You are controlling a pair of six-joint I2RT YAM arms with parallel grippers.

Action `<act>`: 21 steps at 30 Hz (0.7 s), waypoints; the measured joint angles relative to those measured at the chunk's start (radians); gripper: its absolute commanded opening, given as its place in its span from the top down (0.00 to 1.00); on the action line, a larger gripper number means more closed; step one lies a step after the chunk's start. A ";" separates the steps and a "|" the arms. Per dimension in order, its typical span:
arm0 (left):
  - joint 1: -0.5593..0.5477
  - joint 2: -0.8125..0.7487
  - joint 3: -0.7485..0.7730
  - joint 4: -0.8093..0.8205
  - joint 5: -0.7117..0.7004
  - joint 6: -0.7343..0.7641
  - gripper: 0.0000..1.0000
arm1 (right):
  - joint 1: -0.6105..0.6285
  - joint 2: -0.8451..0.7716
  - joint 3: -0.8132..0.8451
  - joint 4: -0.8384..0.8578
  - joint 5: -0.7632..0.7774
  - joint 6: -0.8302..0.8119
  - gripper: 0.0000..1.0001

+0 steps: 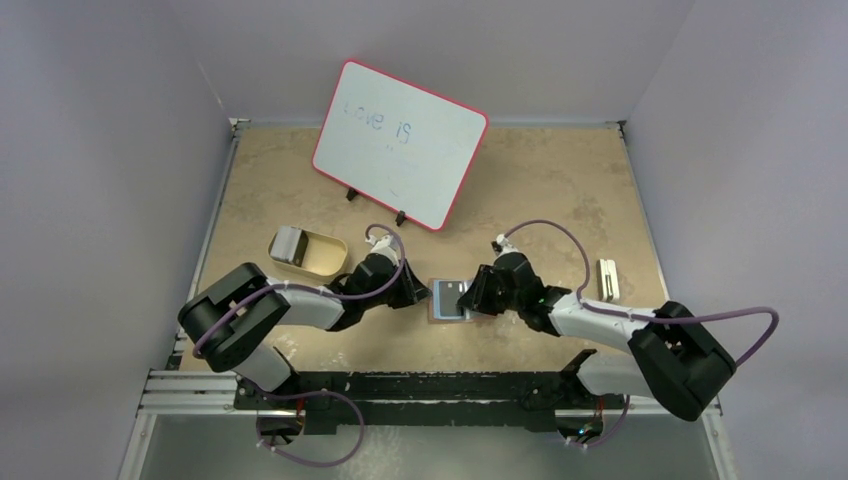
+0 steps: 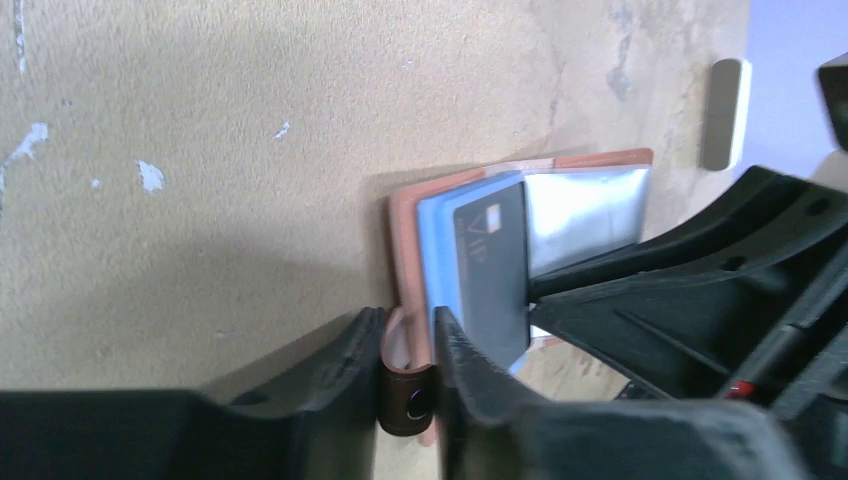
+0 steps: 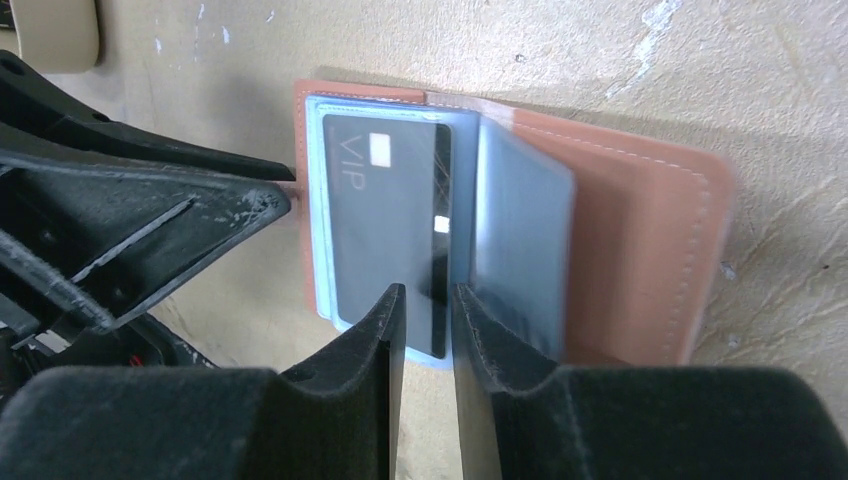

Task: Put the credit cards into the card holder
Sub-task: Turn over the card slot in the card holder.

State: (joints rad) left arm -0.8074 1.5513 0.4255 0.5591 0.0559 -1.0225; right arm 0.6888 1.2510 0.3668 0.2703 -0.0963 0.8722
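The brown card holder (image 1: 440, 312) lies open on the table between my two grippers, its pale blue sleeves showing (image 3: 640, 240). A dark grey credit card marked VIP (image 3: 385, 215) lies flat in its left sleeve, also seen in the left wrist view (image 2: 490, 270). My left gripper (image 2: 405, 385) is shut on the holder's dark tab strap (image 2: 404, 398) at its left edge. My right gripper (image 3: 428, 320) hovers over the card's near end, jaws a narrow gap apart with nothing between them. A loose clear sleeve page (image 3: 520, 240) is blurred beside it.
A red-rimmed whiteboard (image 1: 400, 145) stands at the back. A tan oval tray (image 1: 325, 262) at the left holds a grey flat item (image 1: 290, 243). A small white object (image 1: 607, 279) stands at the right. The left gripper (image 1: 415, 293) and right gripper (image 1: 478, 297) nearly meet.
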 measured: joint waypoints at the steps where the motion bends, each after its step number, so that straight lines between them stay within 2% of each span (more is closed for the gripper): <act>1: 0.000 0.000 0.008 -0.018 0.000 0.011 0.93 | 0.000 -0.005 0.010 -0.023 0.002 -0.005 0.74; 3: 0.000 0.000 0.037 -0.069 0.000 0.041 1.00 | 0.000 -0.008 0.037 -0.065 0.009 -0.018 0.74; 10: 0.000 -0.091 0.076 -0.168 -0.001 0.092 1.00 | 0.000 -0.010 0.097 -0.116 0.040 -0.048 0.76; 15: 0.000 -0.140 0.076 -0.158 0.013 0.081 1.00 | -0.005 -0.035 0.075 -0.108 0.054 -0.046 0.81; 16: 0.000 -0.140 0.076 -0.149 0.018 0.073 0.99 | -0.006 -0.036 0.067 -0.099 0.054 -0.045 0.81; 21: 0.000 -0.132 0.048 -0.072 0.046 0.034 0.79 | -0.012 0.002 0.018 -0.039 0.050 -0.034 0.85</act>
State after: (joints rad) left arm -0.8074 1.4197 0.4732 0.4866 0.1017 -0.9886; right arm 0.6769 1.2533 0.3847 0.2310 -0.0463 0.8387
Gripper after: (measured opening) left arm 0.126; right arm 0.163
